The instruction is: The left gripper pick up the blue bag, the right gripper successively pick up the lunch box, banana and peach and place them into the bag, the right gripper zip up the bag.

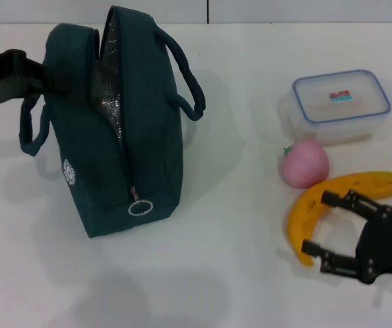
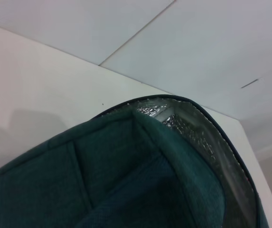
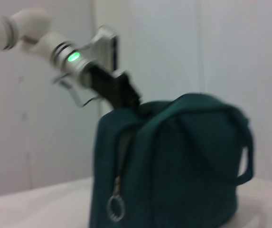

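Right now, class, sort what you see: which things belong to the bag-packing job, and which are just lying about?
Belongs to the job:
blue bag
lunch box
banana
peach
left gripper
right gripper

Just lying about:
nothing; only the white table beneath.

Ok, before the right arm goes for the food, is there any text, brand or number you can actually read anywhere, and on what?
No text is legible.
Red-and-blue label on the lunch box lid: too small to read.
Round white logo on the blue bag: a mark, no readable letters.
Banana and peach: no markings.
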### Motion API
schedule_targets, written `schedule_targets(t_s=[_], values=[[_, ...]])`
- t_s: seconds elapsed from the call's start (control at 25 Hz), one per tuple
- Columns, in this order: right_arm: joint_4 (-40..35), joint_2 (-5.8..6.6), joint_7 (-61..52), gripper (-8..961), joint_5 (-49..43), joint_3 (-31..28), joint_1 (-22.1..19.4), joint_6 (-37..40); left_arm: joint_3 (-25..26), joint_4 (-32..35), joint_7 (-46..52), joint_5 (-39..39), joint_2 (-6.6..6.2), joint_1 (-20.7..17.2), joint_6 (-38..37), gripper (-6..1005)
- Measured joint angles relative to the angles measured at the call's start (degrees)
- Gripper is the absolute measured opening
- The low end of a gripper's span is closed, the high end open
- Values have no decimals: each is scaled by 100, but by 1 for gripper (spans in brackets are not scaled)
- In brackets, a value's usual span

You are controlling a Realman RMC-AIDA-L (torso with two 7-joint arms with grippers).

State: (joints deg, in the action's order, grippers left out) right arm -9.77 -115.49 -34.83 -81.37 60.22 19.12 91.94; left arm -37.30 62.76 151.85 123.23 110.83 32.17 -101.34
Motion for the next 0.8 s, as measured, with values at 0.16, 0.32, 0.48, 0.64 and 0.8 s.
schedule_targets(t_s=[0.16, 0.32, 0.48, 0.64, 0.8], values=[[111, 9, -511, 846, 718, -2, -54, 9, 18, -6, -7, -212, -1, -19, -66, 37], [350, 28, -1546, 844, 1925, -8, -202, 192, 20, -139, -47, -643, -2, -63, -191, 37], [674, 35, -2820, 843, 2935, -11, -259, 210, -7, -333, -101, -741, -16, -58, -245, 37], [744, 32, -4138, 841, 3275, -22, -226, -206, -13, -377, -134, -747, -18, -39, -246, 37], [748, 14, -5418, 840, 3373, -1, -24, -858, -7, -379, -141, -755, -11, 10, -246, 37]])
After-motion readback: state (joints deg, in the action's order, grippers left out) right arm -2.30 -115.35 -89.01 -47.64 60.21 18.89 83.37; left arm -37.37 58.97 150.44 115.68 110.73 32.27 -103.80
